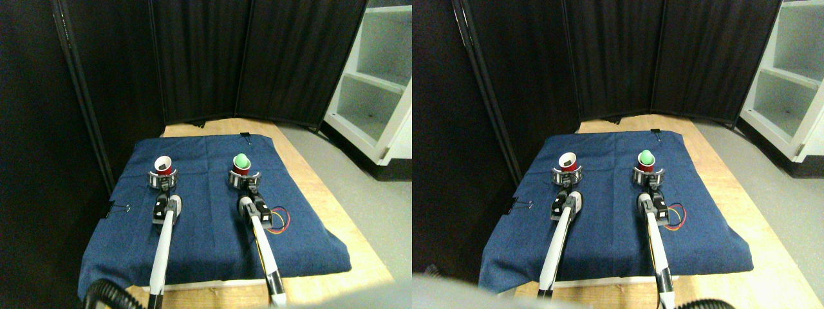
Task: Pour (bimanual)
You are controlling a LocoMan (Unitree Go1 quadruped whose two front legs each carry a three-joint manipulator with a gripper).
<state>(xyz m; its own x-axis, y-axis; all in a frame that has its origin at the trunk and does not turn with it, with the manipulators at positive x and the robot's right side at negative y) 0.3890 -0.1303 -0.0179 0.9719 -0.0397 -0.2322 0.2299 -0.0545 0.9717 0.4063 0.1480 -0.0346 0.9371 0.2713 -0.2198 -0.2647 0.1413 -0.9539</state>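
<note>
I see the left red cup (164, 166) at my left gripper (163, 180), its jaws open and not yet holding it, on the far left part of the blue cloth (212, 238). The right red cup (242, 168), green ball (241, 159) on top, sits at my open right gripper (243, 180), to the cloth's far right.

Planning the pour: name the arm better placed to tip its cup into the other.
Right, probably. The right gripper is at the cup with the green ball, so it carries the contents; the left gripper is at the empty-looking red cup, suited to receive.
</note>
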